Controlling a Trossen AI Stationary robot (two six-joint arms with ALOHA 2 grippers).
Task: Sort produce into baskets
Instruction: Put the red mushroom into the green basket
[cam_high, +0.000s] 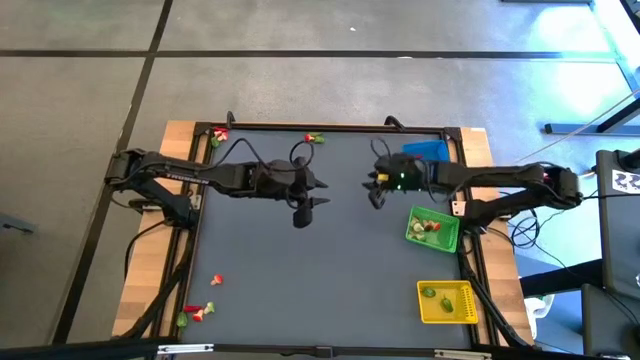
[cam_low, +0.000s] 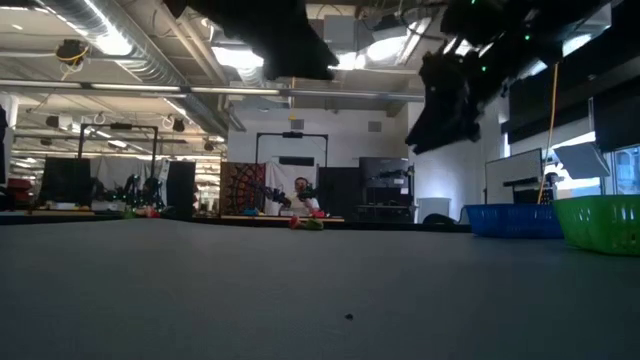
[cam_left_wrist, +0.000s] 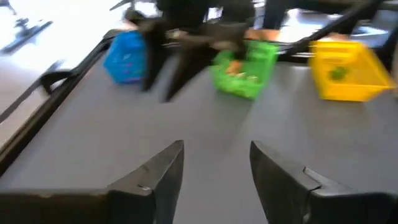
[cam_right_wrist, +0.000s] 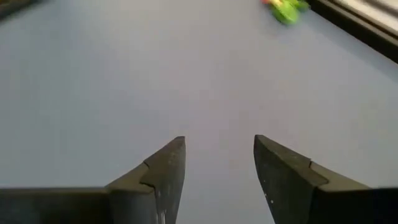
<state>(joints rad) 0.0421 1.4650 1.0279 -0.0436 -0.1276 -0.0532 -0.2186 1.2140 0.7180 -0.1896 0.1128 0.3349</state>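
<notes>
My left gripper (cam_high: 318, 195) is open and empty above the middle of the dark mat. My right gripper (cam_high: 372, 190) is open and empty just right of it, facing it. Three baskets stand at the right: blue (cam_high: 425, 150) at the far edge, green (cam_high: 432, 228) holding some red and green pieces, yellow (cam_high: 447, 302) holding green pieces. Loose produce lies on the mat: a red and green cluster (cam_high: 315, 139) at the far edge, pieces at the far left corner (cam_high: 218, 134), one piece (cam_high: 216, 281) and a cluster (cam_high: 195, 313) at the near left.
A black frame (cam_high: 180, 140) borders the mat. Cables run along both sides. The mat's middle and near part (cam_high: 320, 280) is bare. In the low view a person (cam_low: 301, 196) shows far behind the table.
</notes>
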